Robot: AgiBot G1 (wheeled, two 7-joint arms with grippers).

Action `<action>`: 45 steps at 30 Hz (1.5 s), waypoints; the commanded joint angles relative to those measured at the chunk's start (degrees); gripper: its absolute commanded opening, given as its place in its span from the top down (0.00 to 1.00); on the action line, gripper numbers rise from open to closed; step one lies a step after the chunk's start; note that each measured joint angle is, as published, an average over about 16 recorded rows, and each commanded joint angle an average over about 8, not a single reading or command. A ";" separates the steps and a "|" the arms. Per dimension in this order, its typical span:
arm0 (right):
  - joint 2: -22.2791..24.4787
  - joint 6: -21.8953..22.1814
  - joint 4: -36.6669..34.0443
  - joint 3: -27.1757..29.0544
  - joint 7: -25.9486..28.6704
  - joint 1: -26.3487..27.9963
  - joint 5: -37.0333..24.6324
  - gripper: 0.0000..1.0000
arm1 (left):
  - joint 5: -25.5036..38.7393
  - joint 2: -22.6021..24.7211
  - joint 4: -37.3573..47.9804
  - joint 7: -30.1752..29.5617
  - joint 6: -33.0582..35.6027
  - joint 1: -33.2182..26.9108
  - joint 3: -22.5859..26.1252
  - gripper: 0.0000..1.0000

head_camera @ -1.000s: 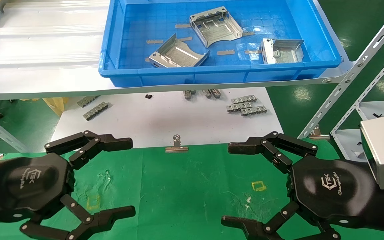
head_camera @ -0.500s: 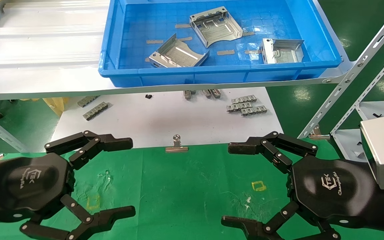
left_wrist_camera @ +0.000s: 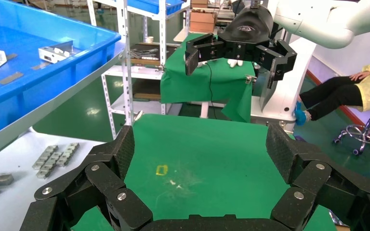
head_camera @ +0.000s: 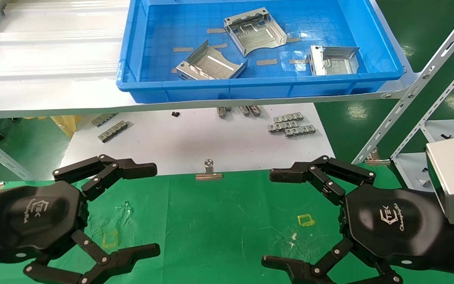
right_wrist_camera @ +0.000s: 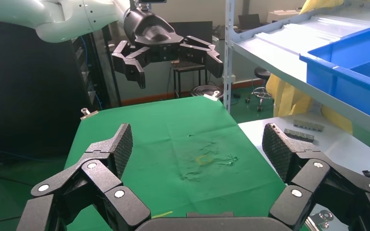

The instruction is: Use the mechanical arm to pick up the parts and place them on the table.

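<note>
Silver parts point(head_camera: 211, 65) untouched in blue bin point(head_camera: 172, 88) at upper centre; left gripper point(head_camera: 154, 209) and right gripper point(head_camera: 268, 217) spread empty above green table point(head_camera: 219, 221), so nothing picked yet, next left gripper closes.

A glossy dark green floor point(head_camera: 353, 118) reflecting spots of overhead light spreads under a grey slotted-angle metal shelving frame point(head_camera: 416, 85) on the right. Far off stands another grey shelf rack point(left_wrist_camera: 125, 67) beside a green cloth-draped stand point(left_wrist_camera: 212, 84), with a seated person in a yellow coat point(left_wrist_camera: 361, 94) farther right. Elsewhere, a dark wall panel point(right_wrist_camera: 24, 91) and a round black stool point(right_wrist_camera: 259, 74) show.
</note>
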 commanded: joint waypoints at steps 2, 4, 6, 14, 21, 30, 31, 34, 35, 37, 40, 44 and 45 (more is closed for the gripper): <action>0.00 0.00 0.00 0.00 0.00 0.00 0.00 0.00 | 0.00 0.00 0.00 0.00 0.00 0.00 0.00 1.00; 0.00 0.00 0.00 0.00 0.00 0.00 0.00 0.00 | 0.00 0.00 0.00 0.00 0.00 0.00 0.00 1.00; 0.00 0.00 0.00 0.00 0.00 0.00 0.00 0.00 | 0.00 0.00 0.00 0.00 0.00 0.00 0.00 1.00; 0.00 0.00 0.00 0.00 0.00 0.00 0.00 0.00 | 0.00 0.00 0.00 0.00 0.00 0.00 0.00 1.00; 0.00 0.00 0.00 0.00 0.00 0.00 0.00 0.00 | 0.00 0.00 0.00 0.00 0.00 0.00 0.00 1.00; 0.00 0.00 0.00 0.00 0.00 0.00 0.00 0.00 | 0.00 0.00 0.00 0.00 0.00 0.00 0.00 1.00; 0.00 0.00 0.00 0.00 0.00 0.00 0.00 0.00 | 0.00 0.00 0.00 0.00 0.00 0.00 0.00 1.00; 0.00 0.00 0.00 0.00 0.00 0.00 0.00 0.00 | 0.00 0.00 0.00 0.00 0.00 0.00 0.00 1.00; 0.00 0.00 0.00 0.00 0.00 0.00 0.00 0.00 | 0.00 0.00 0.00 0.00 0.00 0.00 0.00 1.00; 0.01 -0.01 0.01 0.01 0.00 -0.01 0.01 0.00 | 0.00 0.00 0.00 0.00 0.00 0.00 0.00 1.00; -0.01 0.05 0.00 0.03 -0.02 0.03 0.00 0.00 | 0.00 0.00 0.00 0.00 0.00 0.00 0.00 1.00; -0.66 1.10 -0.10 0.09 -0.11 1.02 -0.48 0.00 | 0.00 0.00 0.00 0.00 0.00 0.00 0.00 1.00; -1.16 1.89 -0.28 0.07 -0.07 1.75 -0.84 0.00 | 0.00 0.00 0.00 0.00 0.00 0.00 0.00 1.00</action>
